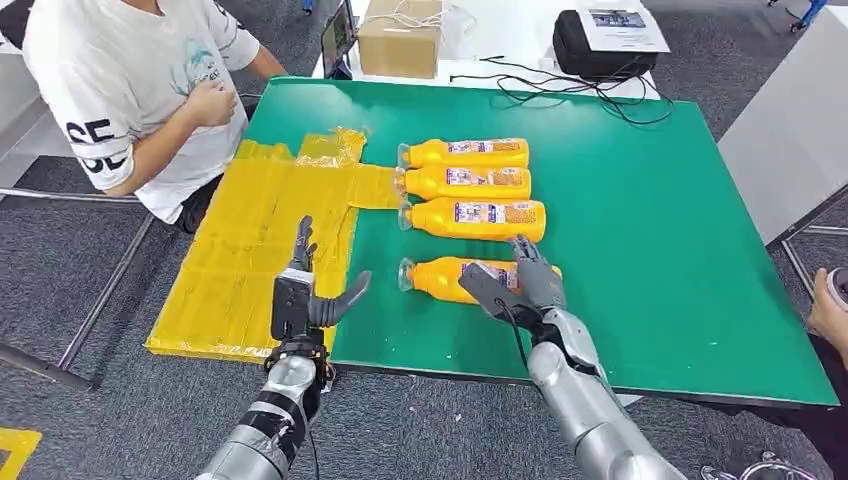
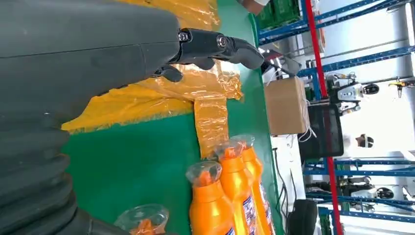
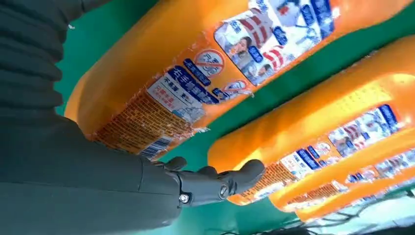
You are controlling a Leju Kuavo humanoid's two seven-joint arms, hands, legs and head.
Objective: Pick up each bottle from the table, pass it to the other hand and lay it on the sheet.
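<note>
Four orange bottles lie side by side on the green table (image 1: 650, 250), caps toward the yellow sheet (image 1: 250, 250). My right hand (image 1: 515, 280) is spread over the label end of the nearest bottle (image 1: 440, 277), fingers reaching past its far side and not closed. In the right wrist view that bottle (image 3: 195, 63) lies under the palm, and a fingertip (image 3: 244, 174) points into the gap before the second bottle (image 3: 318, 127). My left hand (image 1: 305, 290) is held up open at the sheet's right edge, holding nothing. The left wrist view shows its fingers (image 2: 220, 46) above the sheet (image 2: 147, 98) and the bottle caps (image 2: 205, 174).
A person in a white shirt (image 1: 130, 80) sits at the table's far left corner. A cardboard box (image 1: 400, 38), a black bag (image 1: 600, 45) and cables (image 1: 570, 90) lie beyond the far edge. Another person's hand (image 1: 830, 310) is at the right edge.
</note>
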